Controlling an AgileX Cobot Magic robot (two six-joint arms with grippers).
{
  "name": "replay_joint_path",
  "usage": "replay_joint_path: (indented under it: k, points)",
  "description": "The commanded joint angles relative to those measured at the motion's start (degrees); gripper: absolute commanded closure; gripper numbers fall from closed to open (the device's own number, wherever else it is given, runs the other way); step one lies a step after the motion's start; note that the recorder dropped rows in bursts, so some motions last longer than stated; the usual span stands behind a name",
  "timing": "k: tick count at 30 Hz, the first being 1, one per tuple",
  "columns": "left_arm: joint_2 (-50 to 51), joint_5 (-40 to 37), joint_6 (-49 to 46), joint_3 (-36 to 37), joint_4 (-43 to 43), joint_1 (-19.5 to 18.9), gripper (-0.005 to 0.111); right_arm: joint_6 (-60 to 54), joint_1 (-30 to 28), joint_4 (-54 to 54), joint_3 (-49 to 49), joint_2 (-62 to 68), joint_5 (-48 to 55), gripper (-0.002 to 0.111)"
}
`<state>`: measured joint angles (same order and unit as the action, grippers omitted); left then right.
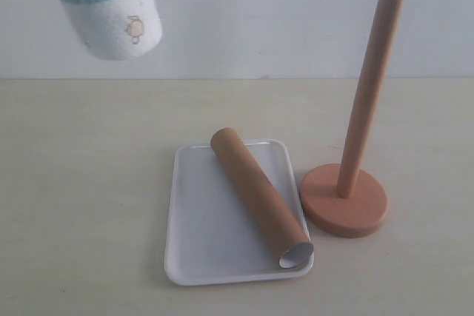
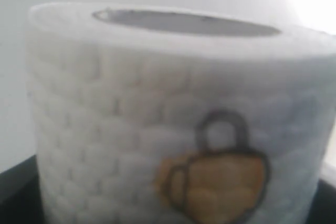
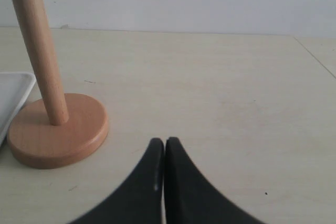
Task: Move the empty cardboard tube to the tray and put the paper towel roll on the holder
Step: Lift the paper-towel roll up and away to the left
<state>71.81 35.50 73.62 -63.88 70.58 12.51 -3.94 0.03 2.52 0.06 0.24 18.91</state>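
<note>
Aloft upper left, left gripper [image 2: 168,198] grips paper towel roll [image 1: 111,9]; right gripper [image 3: 165,142] closed, empty. Straighten tilted roll, centre core over holder [image 1: 355,212] tip, lower gently.

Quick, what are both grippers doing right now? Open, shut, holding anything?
Left gripper: closed on the paper towel roll, which it holds up in the air.
Right gripper: shut, holding nothing, near the holder.

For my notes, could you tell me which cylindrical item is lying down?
The plain brown cardboard tube, lying across the white tray; the holder stands upright, and the printed roll hangs aloft.
</note>
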Motion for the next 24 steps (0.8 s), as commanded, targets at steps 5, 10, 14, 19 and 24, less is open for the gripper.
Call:
replay_joint_path:
  k: [5,10,14,19,24]
  points:
    - [8.3,-14.2,3.5,-15.0,1.8,17.5,0.103,0.1,0.1,0.3,-0.1,-0.2,-0.4,0.108]
    - [14.5,-19.8,3.5,-24.6,4.0,24.6,0.103,0.1,0.1,0.3,-0.1,-0.2,-0.4,0.108]
    - [19.1,-20.5,5.6,-32.5,3.7,28.1,0.103,0.1,0.1,0.3,-0.1,-0.2,-0.4,0.108]
    - [23.3,-21.7,9.2,-41.3,4.3,31.0,0.103,0.1,0.1,0.3,-0.1,-0.2,-0.4,0.108]
    - [26.8,-26.4,13.6,-47.4,10.8,34.2,0.103,0.1,0.1,0.3,-0.1,-0.2,-0.4,0.108]
